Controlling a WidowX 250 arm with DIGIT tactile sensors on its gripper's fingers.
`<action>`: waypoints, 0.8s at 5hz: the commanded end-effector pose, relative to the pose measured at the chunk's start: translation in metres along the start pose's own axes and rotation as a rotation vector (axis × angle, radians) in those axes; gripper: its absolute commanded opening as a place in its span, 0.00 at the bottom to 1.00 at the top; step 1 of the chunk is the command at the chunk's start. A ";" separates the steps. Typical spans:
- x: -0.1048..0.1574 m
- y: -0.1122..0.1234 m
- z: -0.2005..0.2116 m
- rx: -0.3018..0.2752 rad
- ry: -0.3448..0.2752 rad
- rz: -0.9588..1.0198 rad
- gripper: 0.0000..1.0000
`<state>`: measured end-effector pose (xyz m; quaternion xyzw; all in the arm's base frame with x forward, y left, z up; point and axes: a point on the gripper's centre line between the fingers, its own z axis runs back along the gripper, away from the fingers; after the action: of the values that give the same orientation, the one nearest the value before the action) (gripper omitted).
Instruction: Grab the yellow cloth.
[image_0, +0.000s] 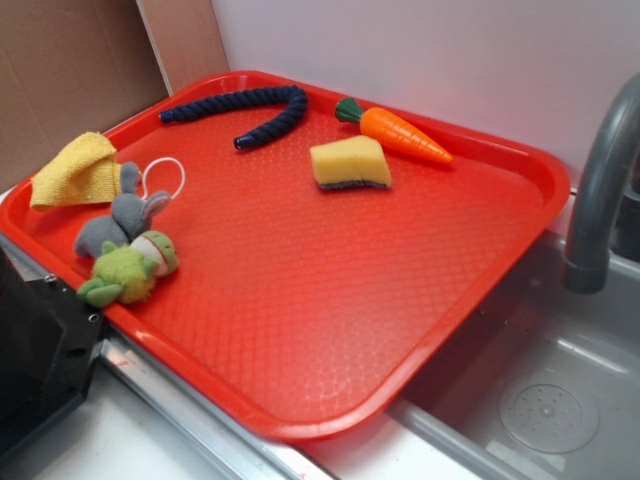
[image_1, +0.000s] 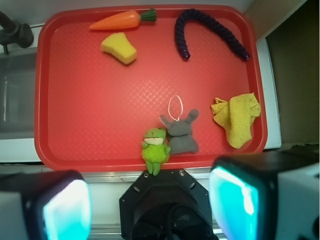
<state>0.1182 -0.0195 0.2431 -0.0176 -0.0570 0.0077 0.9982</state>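
In the exterior view the yellow cloth (image_0: 75, 170) lies crumpled at the far left corner of the red tray (image_0: 330, 330), draped partly against the raised rim. Just beside it sits a grey plush bunny (image_0: 122, 220) with a white loop, and a green plush frog (image_0: 128, 272) touches the bunny at the tray's near edge. A navy rope (image_0: 255, 108) curves along the back, an orange toy carrot (image_0: 400, 132) lies near it, and a yellow sponge wedge (image_0: 350, 163) rests just in front of the carrot. A grey faucet (image_0: 600, 190) stands over the sink (image_0: 540, 400) to the right. My fingers do not show here.

In the wrist view my fingers (image_1: 150, 207) stand wide apart at the bottom of the frame, gripping nothing, their pads (image_1: 232, 202) glowing teal. They hang off the tray's near rim. The cloth (image_1: 237, 117) lies at the tray's right side, well apart from my fingers, with the bunny (image_1: 181, 134) and frog (image_1: 155, 149) to its left.
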 end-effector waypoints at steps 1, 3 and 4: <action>0.000 0.000 0.000 0.000 0.000 0.000 1.00; 0.013 0.101 -0.096 -0.055 0.114 -0.295 1.00; 0.013 0.101 -0.096 -0.055 0.114 -0.295 1.00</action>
<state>0.1353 0.0768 0.1407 -0.0428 0.0042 -0.1380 0.9895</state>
